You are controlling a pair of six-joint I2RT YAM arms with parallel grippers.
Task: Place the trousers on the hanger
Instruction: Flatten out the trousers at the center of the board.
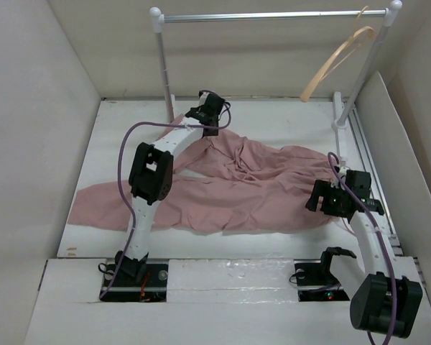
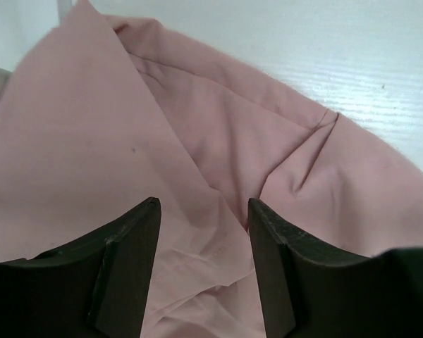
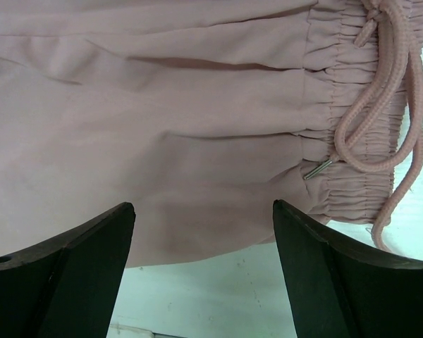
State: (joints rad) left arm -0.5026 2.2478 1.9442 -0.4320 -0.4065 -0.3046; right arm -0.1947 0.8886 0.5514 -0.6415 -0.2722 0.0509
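Observation:
The dusty-pink trousers point(image 1: 230, 187) lie spread and wrinkled across the white table, one leg reaching the far left. The light-tan wooden hanger point(image 1: 337, 61) hangs from the right end of the rail. My left gripper point(image 1: 203, 115) is open at the trousers' far edge; in its wrist view the open gripper point(image 2: 204, 225) hovers over folded pink cloth point(image 2: 197, 127). My right gripper point(image 1: 323, 200) is open at the right end of the trousers; in its wrist view the gripper point(image 3: 204, 232) is open over the lower fabric edge, with the gathered waistband and drawstring point(image 3: 381, 105) at the right.
The silver-and-white clothes rail point(image 1: 273, 16) stands at the back on two posts. White walls point(image 1: 36, 108) enclose the table on the left, back and right. A track point(image 1: 370, 172) runs along the table's right edge.

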